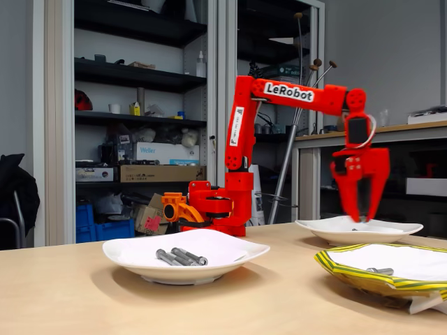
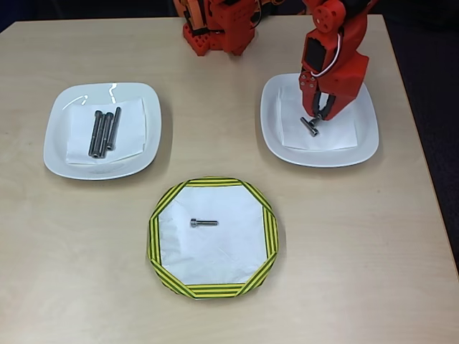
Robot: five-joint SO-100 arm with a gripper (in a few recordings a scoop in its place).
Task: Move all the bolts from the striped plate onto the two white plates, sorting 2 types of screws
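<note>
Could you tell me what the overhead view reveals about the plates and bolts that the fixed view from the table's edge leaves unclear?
Overhead alone: exactly four long bolts lie side by side on the left white plate, and one short bolt lies on the striped plate. Fixed view alone: the shelves behind the table. Both share: the gripper lowered over the right white plate, a small bolt at its tips.

A pale wooden table (image 2: 373,236) spreads out underneath; behind it stand dark open shelves (image 1: 140,77) crowded with boxes, a long brown carton (image 1: 159,173) among them; blue crates (image 1: 105,222) sit low down; a wooden-topped bench (image 1: 370,132) stands at the right.
</note>
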